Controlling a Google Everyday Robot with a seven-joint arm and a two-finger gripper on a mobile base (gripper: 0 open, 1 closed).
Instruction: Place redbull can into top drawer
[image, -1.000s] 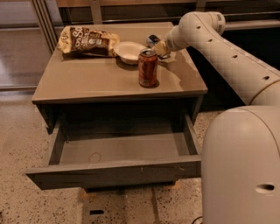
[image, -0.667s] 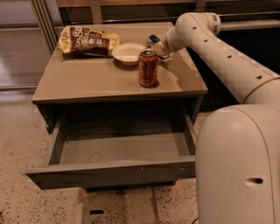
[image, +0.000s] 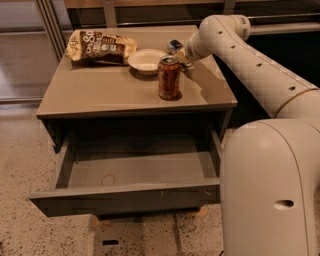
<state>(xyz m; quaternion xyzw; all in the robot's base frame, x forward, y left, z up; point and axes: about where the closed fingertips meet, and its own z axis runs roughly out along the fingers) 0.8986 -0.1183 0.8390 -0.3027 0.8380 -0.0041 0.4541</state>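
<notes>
While the last second elapsed, almost nothing moved: my jaws remained at the redbull can (image: 174, 46) near the back edge of the counter (image: 100, 92), right of centre, and only my arm (image: 250, 60) and the white bowl shifted slightly. The can stayed in the same spot, just beside the white bowl (image: 146, 61) and directly behind the orange-red soda can (image: 169, 77). I could not tell whether the jaws were apart or clamped on the can; its shiny top showed, but the contact area was hidden.

I judged from this that the pick-up step was in hand and the transfer had not begun. The top drawer (image: 125, 197) stood pulled out below the front edge, its grey inside bare and ready to receive the can.

Legible writing was limited. The snack bag (image: 100, 47) at the back left corner carried large pale lettering on a brown panel, but no full word could be read. No brand could be read on either can.
</notes>
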